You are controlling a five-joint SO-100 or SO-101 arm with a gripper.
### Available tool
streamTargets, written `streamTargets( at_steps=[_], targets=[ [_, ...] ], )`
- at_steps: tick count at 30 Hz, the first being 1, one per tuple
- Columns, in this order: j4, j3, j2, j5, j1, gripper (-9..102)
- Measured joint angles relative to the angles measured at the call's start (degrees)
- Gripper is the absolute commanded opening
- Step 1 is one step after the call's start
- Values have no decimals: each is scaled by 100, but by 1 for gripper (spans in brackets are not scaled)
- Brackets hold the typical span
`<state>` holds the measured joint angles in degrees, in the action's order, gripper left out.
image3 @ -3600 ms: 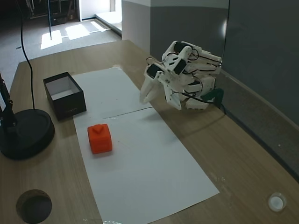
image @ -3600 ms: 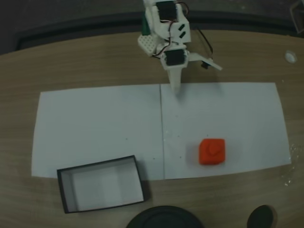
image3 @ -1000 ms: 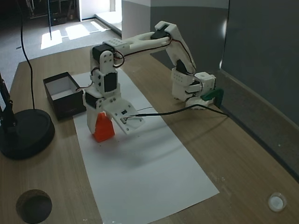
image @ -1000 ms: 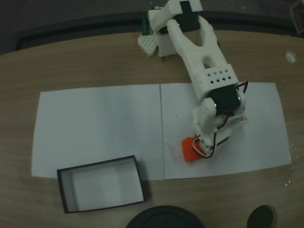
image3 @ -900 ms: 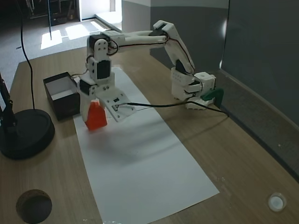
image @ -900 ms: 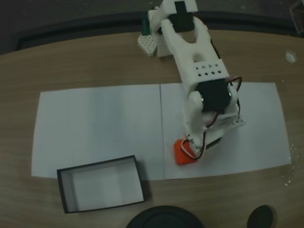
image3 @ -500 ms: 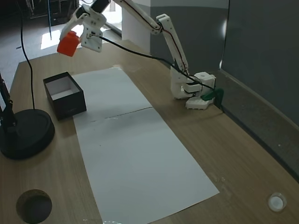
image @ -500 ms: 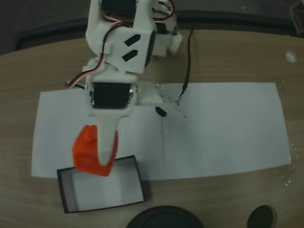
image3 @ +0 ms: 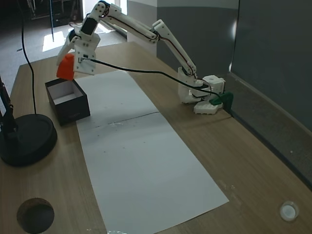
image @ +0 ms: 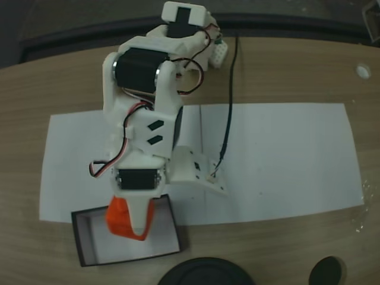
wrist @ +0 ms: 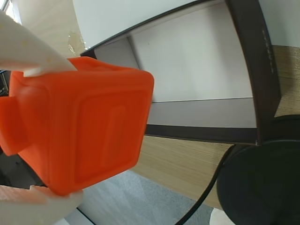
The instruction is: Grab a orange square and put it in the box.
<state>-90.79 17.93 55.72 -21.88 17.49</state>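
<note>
The orange square (image: 120, 217) hangs just above the box (image: 77, 237), near the box's upper middle in a fixed view from above. My gripper (image: 133, 224) is shut on it, one white finger lying across its right side. In the other fixed view the orange square (image3: 65, 68) floats over the far end of the black-walled box (image3: 73, 110), held by the gripper (image3: 64, 64). Close up in the wrist view, the orange square (wrist: 89, 126) sits between two white fingers (wrist: 28, 51), with the box's white bottom (wrist: 197, 65) beyond it.
Two white paper sheets (image: 279, 160) cover the middle of the wooden table. A black round stand base (image3: 22, 139) sits close beside the box, seen too as a dark disc (wrist: 262, 187). A round hole (image3: 35, 214) is cut near the table edge. The arm's base (image3: 204, 97) stands at the far side.
The gripper carried the orange square from the right sheet up and over to the box. In the last half second it came down closer to the box.
</note>
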Motion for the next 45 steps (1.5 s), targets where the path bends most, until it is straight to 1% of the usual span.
streamTargets(
  at_steps=[11,13,17,18,19,23,25,26,27,30,31,33,36,39,43,45],
  targets=[
    [123,0,-773,132,-35,10],
    [149,0,-773,132,-35,15],
    [255,0,-773,132,-35,31],
    [255,0,-773,132,-35,33],
    [255,0,-773,132,-35,35],
    [114,-70,-773,132,62,35],
    [-9,-141,-765,132,105,32],
    [-88,-158,-721,132,105,28],
    [-202,-158,-650,132,88,23],
    [-659,-167,-255,132,9,2],
    [-773,-167,-62,132,-44,-1],
    [-835,-167,352,220,-114,1],
    [-861,-141,1178,729,-44,0],
    [-861,211,2241,1151,-97,0],
    [-861,1257,3981,1415,-492,0],
    [-861,2048,4957,1433,-888,0]
  ],
)
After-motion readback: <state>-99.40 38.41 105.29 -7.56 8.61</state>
